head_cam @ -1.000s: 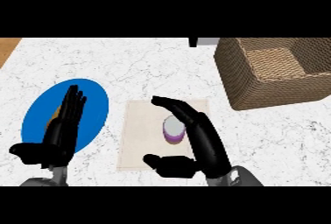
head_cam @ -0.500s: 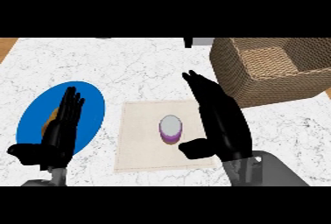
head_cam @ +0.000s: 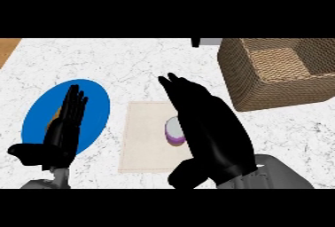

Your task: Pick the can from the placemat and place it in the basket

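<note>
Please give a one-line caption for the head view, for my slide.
Open right hand beside purple can on placemat; basket waits.

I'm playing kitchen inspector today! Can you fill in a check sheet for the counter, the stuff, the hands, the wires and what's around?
Surface: white marbled counter; a brown strip shows at its top left corner.
Job's things: purple can with a white top stands on the beige placemat, partly hidden by the right hand. Woven basket at the upper right, nothing seen inside.
Clutter: blue plate left of the placemat.
Hands: right hand open, fingers straight, beside and over the can, not closed round it. Left hand open, fingers up, resting over the plate.
Cables: nothing seen.
Surroundings: small dark and grey object at the top edge, too cut off to tell.
</note>
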Controlling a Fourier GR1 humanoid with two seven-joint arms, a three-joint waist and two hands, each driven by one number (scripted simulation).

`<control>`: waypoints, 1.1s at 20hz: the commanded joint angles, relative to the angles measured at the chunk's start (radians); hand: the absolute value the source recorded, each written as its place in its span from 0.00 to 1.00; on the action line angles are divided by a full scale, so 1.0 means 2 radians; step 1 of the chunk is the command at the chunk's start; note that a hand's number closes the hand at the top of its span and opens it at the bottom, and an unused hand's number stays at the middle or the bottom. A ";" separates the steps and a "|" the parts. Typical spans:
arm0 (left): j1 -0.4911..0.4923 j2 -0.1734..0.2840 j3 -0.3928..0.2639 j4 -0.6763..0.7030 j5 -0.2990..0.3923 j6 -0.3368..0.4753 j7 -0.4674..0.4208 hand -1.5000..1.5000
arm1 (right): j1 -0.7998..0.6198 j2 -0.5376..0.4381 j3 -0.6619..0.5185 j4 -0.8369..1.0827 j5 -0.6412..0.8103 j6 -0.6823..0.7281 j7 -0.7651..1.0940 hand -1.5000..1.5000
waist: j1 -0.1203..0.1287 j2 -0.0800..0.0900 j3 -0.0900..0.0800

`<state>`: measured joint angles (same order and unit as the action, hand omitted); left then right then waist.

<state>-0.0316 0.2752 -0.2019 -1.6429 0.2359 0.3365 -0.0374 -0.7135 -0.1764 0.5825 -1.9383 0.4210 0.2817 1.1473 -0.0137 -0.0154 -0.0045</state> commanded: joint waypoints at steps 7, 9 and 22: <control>0.000 -0.001 0.008 -0.005 0.003 -0.008 -0.002 0.50 | -0.025 -0.013 0.009 0.034 -0.018 0.085 0.134 0.00 | -0.002 0.002 0.001; -0.001 -0.001 0.006 -0.008 0.002 -0.008 0.005 0.50 | -0.034 0.008 0.016 0.058 0.000 0.071 0.139 0.00 | 0.003 0.003 0.001; -0.008 -0.019 0.009 0.007 -0.012 -0.014 -0.007 0.50 | 0.035 0.047 0.026 0.052 0.048 0.068 0.093 0.00 | 0.005 0.007 0.002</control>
<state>-0.0182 0.2429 -0.1989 -1.6437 0.2085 0.3202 -0.0559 -0.6454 -0.1301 0.6324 -1.8451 0.4896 0.3720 1.1553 -0.0055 -0.0045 -0.0009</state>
